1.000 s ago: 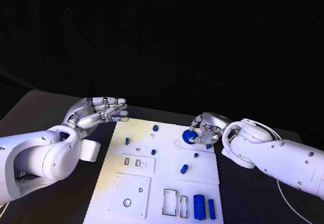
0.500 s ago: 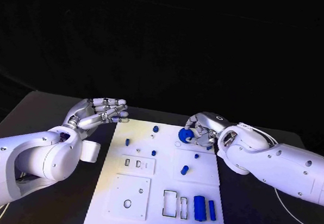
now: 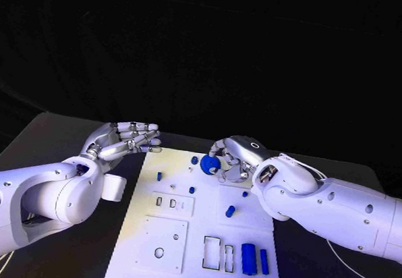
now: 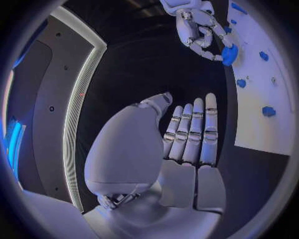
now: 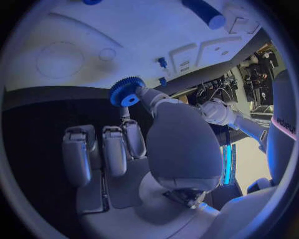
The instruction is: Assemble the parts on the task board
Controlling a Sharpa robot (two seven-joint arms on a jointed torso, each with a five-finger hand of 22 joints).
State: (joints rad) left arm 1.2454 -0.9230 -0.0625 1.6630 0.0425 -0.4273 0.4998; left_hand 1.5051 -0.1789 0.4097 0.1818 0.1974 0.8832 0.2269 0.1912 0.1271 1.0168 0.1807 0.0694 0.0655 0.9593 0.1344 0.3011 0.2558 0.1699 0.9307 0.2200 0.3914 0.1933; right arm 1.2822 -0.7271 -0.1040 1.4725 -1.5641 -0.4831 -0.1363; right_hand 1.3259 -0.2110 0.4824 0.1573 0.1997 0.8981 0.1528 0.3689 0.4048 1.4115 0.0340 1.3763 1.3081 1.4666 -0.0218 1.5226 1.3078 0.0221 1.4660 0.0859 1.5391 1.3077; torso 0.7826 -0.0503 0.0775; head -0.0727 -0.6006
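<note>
Blue gear [image 3: 210, 165], pinched in the right hand [image 3: 230, 158], had travelled leftward from the task board's [image 3: 197, 261] right edge to above its far end, suggesting placement was near. Left hand [image 3: 123, 141] remained spread and empty beside the board's far left corner, unchanged.

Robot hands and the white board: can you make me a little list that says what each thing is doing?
right hand: pinches a blue gear over the far end of the task board
left hand: holds nothing, fingers apart, beside the board's far left corner
board's near end: two blue bars lying beside empty slots
blue gear's teeth: plain in the right wrist view
</note>
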